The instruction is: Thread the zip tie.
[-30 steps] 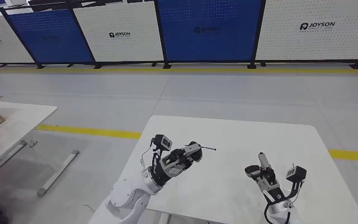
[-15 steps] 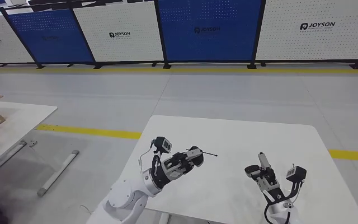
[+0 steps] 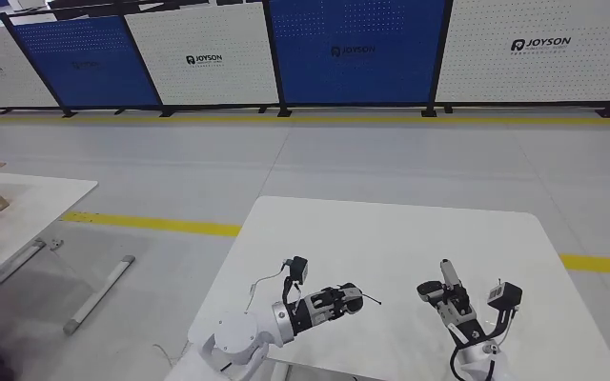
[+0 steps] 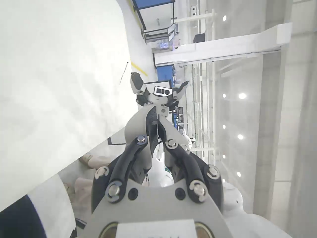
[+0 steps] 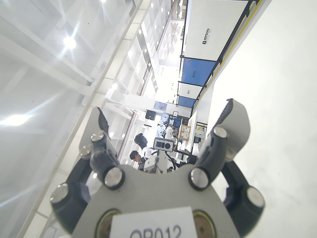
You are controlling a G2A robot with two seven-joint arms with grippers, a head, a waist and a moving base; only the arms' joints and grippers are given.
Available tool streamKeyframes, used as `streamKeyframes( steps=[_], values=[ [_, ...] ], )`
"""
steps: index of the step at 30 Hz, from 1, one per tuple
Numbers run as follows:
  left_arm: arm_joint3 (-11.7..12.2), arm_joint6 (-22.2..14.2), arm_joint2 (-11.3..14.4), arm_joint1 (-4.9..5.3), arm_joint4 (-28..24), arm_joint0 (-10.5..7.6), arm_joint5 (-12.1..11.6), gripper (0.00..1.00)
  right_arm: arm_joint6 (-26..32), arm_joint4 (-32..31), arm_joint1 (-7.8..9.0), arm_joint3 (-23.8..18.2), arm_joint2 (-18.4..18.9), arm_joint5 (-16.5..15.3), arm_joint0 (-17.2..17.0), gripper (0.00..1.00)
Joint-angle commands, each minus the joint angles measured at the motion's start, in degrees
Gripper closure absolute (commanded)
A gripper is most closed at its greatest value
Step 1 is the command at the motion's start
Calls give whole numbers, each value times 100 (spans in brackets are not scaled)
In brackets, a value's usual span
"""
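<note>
The zip tie is a thin black strip sticking out of my left gripper toward the right arm, low over the near part of the white table. In the left wrist view the left gripper is shut on the tie, seen edge-on between the pads. A thin black line shows over the table beyond the fingertips; I cannot tell whether it is the tie's end or its shadow. My right gripper stands open and empty near the table's front right, fingers spread wide, facing the left arm.
The table's near edge runs just below both arms. A second white table stands off to the left across bare floor. Blue and white fence panels line the back of the room.
My left arm has swung down and to the right toward the table's near edge, carrying the zip tie closer to the right gripper. The right arm has not moved.
</note>
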Motion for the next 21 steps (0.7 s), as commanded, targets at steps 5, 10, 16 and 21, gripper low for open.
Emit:
streamKeyframes(
  steps=[5, 10, 16, 21],
  values=[
    [-33, 30, 29, -3, -55, -3, -54, 93, 0, 0, 0, 0, 0, 0, 0, 0],
    [-33, 30, 29, -3, -55, -3, -54, 100, 0, 0, 0, 0, 0, 0, 0, 0],
    [-33, 30, 29, -3, -55, -3, -54, 100, 0, 0, 0, 0, 0, 0, 0, 0],
    [-33, 30, 29, -3, -55, -3, -54, 100, 0, 0, 0, 0, 0, 0, 0, 0]
  ],
)
